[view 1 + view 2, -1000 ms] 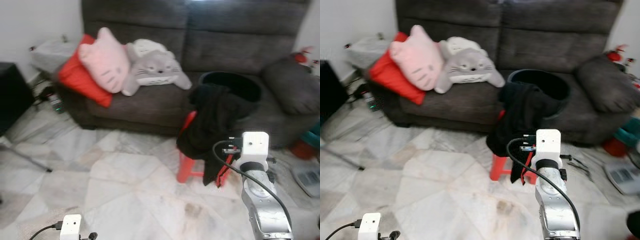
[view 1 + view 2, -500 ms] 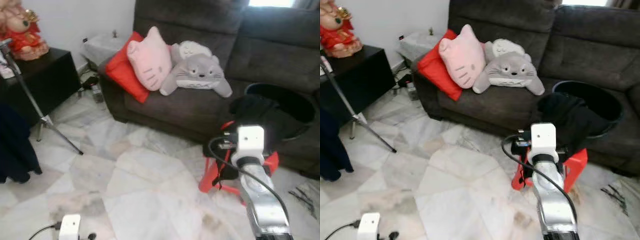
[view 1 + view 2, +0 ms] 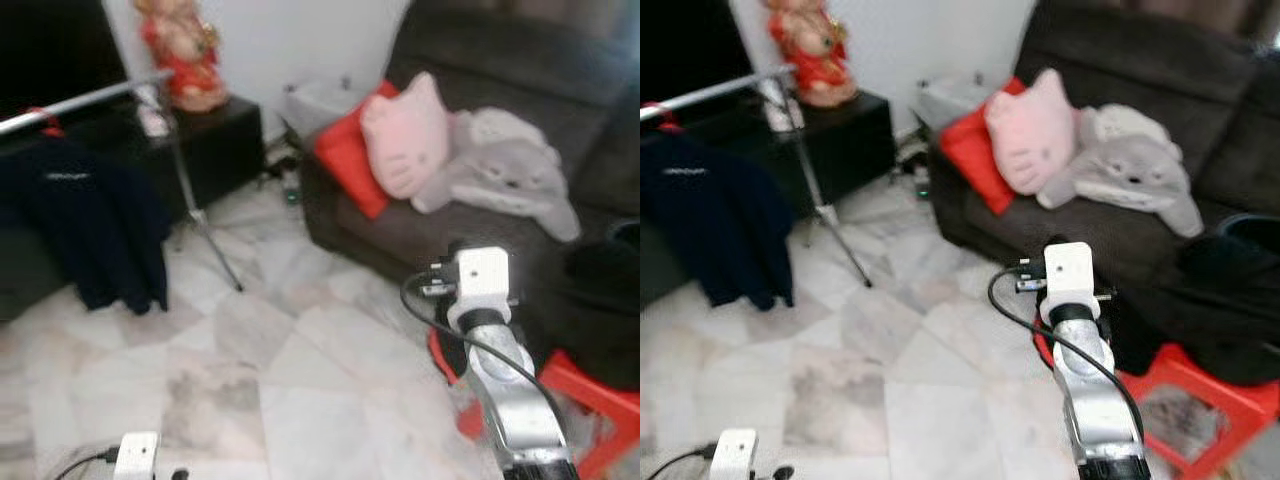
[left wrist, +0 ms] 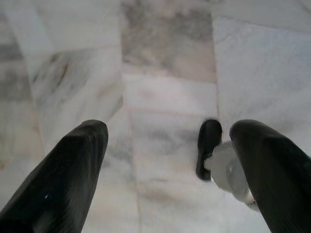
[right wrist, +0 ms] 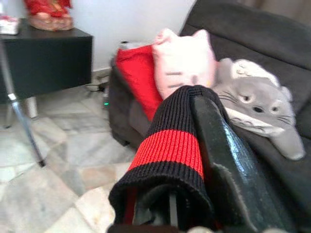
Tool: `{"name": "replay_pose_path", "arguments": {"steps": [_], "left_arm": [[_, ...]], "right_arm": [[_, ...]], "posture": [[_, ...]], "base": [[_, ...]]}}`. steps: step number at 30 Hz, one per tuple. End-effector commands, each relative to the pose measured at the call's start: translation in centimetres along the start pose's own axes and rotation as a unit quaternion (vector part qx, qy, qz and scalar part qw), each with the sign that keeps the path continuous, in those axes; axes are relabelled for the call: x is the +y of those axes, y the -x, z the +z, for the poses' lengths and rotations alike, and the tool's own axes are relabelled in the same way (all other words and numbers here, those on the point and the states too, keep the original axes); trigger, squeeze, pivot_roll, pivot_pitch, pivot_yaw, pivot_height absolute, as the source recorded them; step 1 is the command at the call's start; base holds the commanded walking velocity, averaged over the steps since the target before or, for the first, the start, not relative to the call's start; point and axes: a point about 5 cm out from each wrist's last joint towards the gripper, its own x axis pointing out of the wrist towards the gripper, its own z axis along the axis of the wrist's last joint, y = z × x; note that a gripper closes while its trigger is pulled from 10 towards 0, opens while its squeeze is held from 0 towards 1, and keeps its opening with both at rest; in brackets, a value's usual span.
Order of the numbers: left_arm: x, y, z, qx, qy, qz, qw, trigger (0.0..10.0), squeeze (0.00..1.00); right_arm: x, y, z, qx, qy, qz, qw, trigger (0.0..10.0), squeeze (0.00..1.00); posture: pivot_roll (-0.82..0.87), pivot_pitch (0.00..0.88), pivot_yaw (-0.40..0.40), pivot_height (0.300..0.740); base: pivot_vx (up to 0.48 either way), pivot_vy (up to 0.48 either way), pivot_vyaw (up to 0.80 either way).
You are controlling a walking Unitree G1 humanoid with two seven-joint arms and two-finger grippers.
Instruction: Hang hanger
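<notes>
1. Hanger itself we cannot make out — our right gripper (image 5: 194, 160) is closed on a black knitted garment with a red stripe (image 5: 167, 150).
2. Our left gripper (image 4: 165, 160) hangs spread and empty over the pale marble floor (image 4: 165, 63).
3. A silver clothes rail (image 3: 715, 92) carries a dark navy garment (image 3: 715, 215) — well apart, to our left.

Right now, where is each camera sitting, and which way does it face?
Eye views: head, looking forward and down; sofa, rail, right arm.
Left wrist: low, facing marble floor between the left gripper fingers.
Right wrist: along the right gripper, knit cuff over it, toward the pink cushion.
Shared: cushion, sofa.
</notes>
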Motion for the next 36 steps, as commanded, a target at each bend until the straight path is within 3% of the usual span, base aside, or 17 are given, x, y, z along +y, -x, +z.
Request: {"name": "replay_pose_path", "arguments": {"steps": [1, 27, 33, 36], "left_arm": [[0.3, 0.0, -0.2, 0.007, 0.000, 0.005, 1.000, 10.0, 0.00], [0.2, 0.0, -0.1, 0.005, 0.003, 0.007, 1.000, 10.0, 0.00], [0.2, 0.0, 0.1, 0.004, 0.003, 0.008, 1.000, 10.0, 0.00], [0.1, -0.1, 0.3, 0.002, 0.001, 0.009, 1.000, 10.0, 0.00]], "right_arm": [[0.1, -0.1, 0.3, -0.008, -0.001, 0.003, 1.000, 10.0, 0.00], [0.5, -0.4, 0.5, -0.015, 0.003, 0.009, 1.000, 10.0, 0.00], [0.4, -0.5, -0.1, -0.002, -0.017, -0.001, 1.000, 10.0, 0.00], [-0.1, -0.9, -0.9, 0.022, -0.049, -0.014, 0.998, 10.0, 0.00]], "posture": [[-0.05, 0.000, -0.033, 0.716], [-0.05, 0.000, -0.032, 0.716], [-0.05, 0.000, -0.021, 0.716], [-0.05, 0.000, -0.010, 0.716]], "base": [[0.000, 0.000, 0.80], [0.000, 0.000, 0.80], [0.000, 0.000, 0.40], [0.000, 0.000, 0.00]]}}
